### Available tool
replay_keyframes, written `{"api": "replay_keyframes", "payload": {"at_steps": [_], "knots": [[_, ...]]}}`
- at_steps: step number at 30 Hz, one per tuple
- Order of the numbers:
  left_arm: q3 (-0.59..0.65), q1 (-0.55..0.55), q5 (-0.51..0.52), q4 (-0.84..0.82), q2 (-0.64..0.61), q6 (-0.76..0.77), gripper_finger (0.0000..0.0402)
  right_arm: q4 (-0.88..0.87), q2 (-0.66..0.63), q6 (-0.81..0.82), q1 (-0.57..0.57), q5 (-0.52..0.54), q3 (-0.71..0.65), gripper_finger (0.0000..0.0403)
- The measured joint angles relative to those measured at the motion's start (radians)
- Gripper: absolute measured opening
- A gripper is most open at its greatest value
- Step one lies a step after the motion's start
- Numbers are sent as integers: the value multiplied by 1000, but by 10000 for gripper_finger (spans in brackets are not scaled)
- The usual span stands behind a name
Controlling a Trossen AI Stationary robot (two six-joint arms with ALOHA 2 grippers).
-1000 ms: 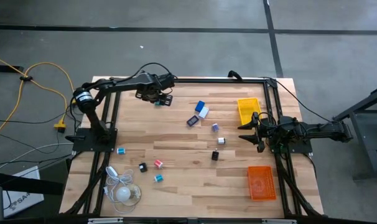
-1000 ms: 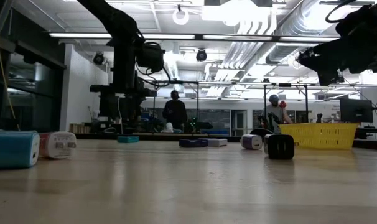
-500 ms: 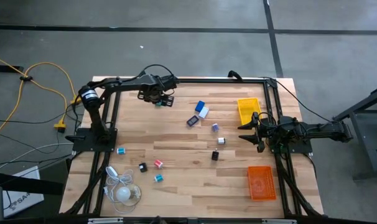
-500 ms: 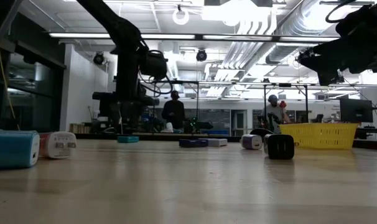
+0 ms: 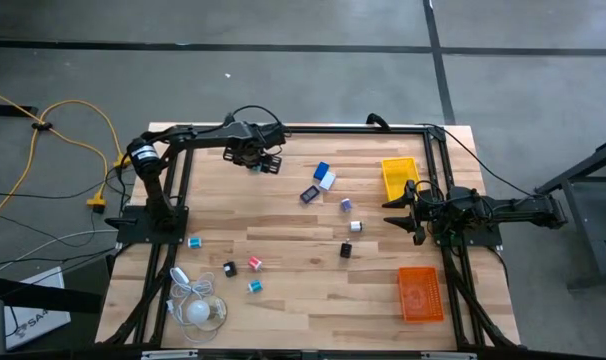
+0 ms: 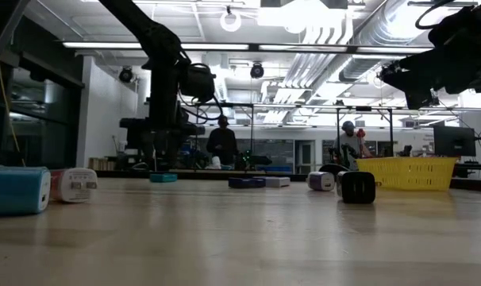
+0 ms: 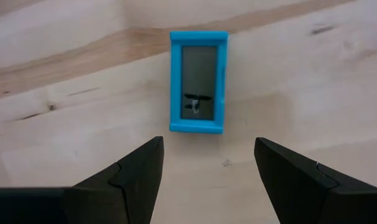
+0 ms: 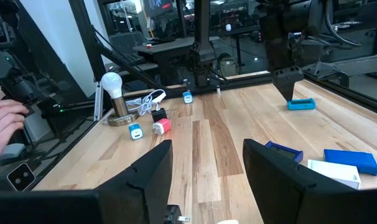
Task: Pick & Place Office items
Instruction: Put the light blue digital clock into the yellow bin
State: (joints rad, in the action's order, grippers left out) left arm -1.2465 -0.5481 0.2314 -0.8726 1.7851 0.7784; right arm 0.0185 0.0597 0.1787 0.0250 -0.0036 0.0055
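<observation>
A flat teal-blue rectangular piece (image 7: 199, 90) with a grey face lies flat on the wooden table near its far edge, left of the middle. My left gripper (image 7: 208, 149) hangs over it (image 5: 253, 156), pointing down. It is open, its fingers just short of the piece and wider apart than the piece, touching nothing. The low view shows the piece (image 6: 163, 177) under the gripper. My right gripper (image 8: 207, 162) waits open and level at the table's right side (image 5: 391, 212). More small office items lie scattered mid-table, among them a blue and white pair (image 5: 323, 176).
A yellow tray (image 5: 399, 177) stands at the far right and an orange tray (image 5: 419, 293) at the near right. A white bulb with a coiled cord (image 5: 199, 311) lies at the near left. Small pieces lie nearby: black (image 5: 346, 250), pink-red (image 5: 254, 263), blue (image 5: 194, 242).
My left gripper has sunk a little toward the teal-blue piece and stays open. The piece has not moved.
</observation>
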Motion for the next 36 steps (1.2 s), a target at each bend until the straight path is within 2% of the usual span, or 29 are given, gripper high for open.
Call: {"api": "replay_keyframes", "payload": {"at_steps": [5,12,18,36], "knots": [[3,-12,-1,0,0,12,243,0,0,0,0,0,0,183],[52,-60,-55,45,1,3,243,0,0,0,0,0,0,183],[52,-60,-55,102,1,-23,243,0,0,0,0,0,0,183],[55,-64,-44,118,38,-32,243,0,0,0,0,0,0,183]]}}
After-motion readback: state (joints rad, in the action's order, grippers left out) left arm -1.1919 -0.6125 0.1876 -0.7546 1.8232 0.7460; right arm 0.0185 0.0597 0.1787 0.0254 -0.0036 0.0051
